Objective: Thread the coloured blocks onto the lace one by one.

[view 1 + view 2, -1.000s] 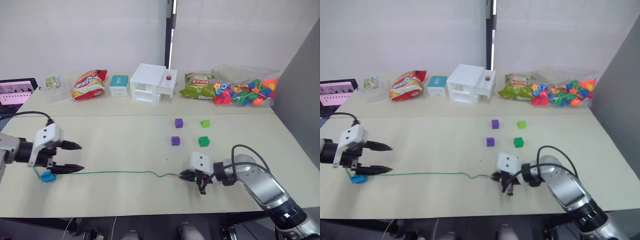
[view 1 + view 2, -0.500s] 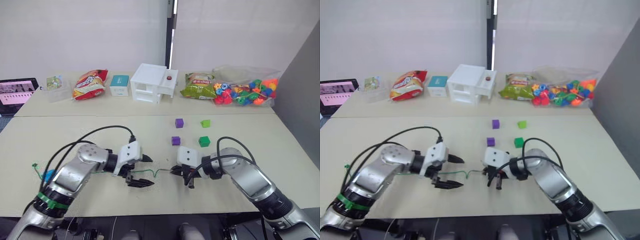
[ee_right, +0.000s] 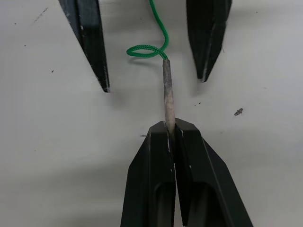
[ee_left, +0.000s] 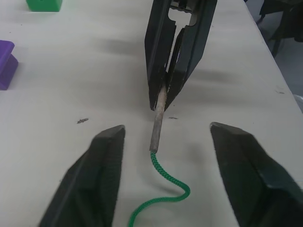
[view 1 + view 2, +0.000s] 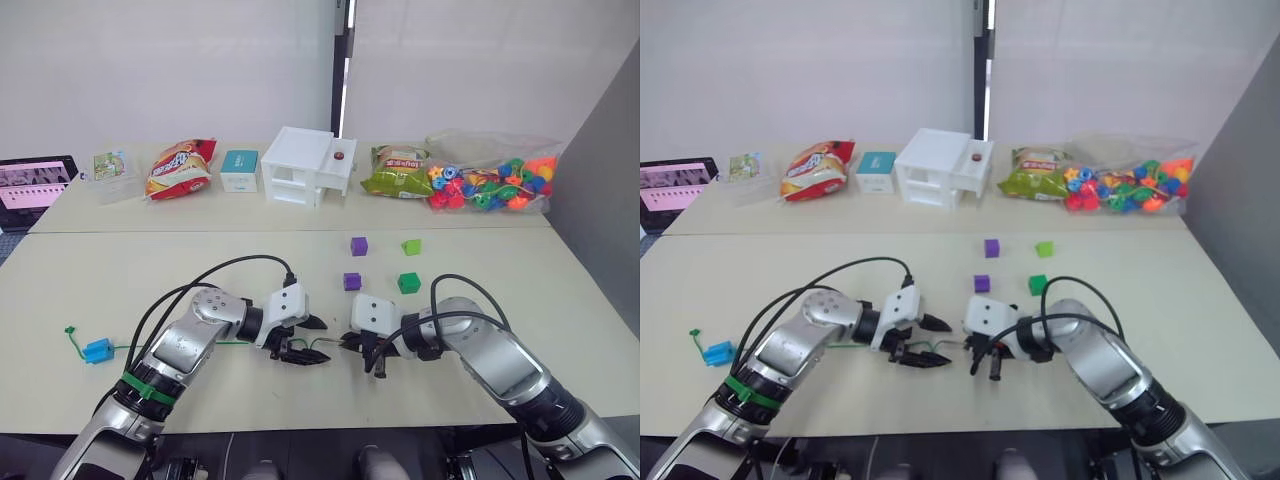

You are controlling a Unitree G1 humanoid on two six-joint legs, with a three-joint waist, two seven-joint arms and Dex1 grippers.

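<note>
While our right gripper sits clamped on the stiff pale tip of the lace, our left gripper faces it with fingers spread wide apart, one on each side of the cord just behind the tip, touching nothing. We see both grippers low over the near table, tip to tip, close together. From the pinched tip the green lace curls into a small loop, passes between our left fingers, then trails across the table toward 9 o'clock, ending near the blue block, which sits on the cord by its knotted end, well apart from both grippers. Four more blocks lie loose on the table at about 12 to 1 o'clock from our right gripper: a near purple block, a dark green block, a far purple block and a light green block. Farther off at 12 o'clock we note a white box, snack bags and a clear bag of beads.
</note>
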